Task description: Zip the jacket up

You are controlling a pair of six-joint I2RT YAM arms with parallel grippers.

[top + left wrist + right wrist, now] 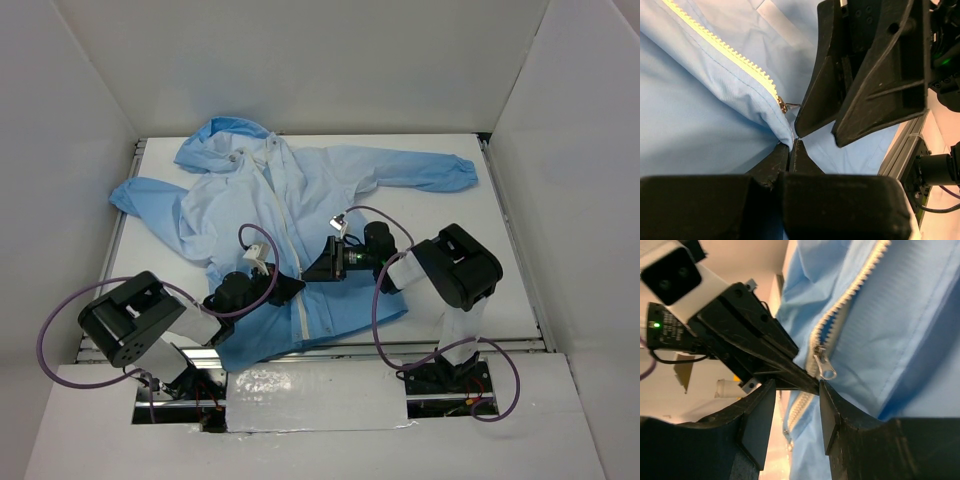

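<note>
The light-blue jacket (300,200) lies flat on the table, hood at the far left, its white zipper (283,225) running down the front. My left gripper (292,285) is shut on a fold of jacket fabric (786,131) just below the zipper's metal pull (783,105). My right gripper (310,270) is open, its black fingers (860,75) hovering right beside the pull. In the right wrist view the pull (826,368) hangs just above the gap of the right gripper (795,410), with the left gripper (760,342) pinching next to it.
The jacket's left sleeve (420,172) stretches toward the far right, the right sleeve (150,205) lies at the left. The aluminium table rail (902,150) runs close to the grippers. White walls enclose the table (470,260).
</note>
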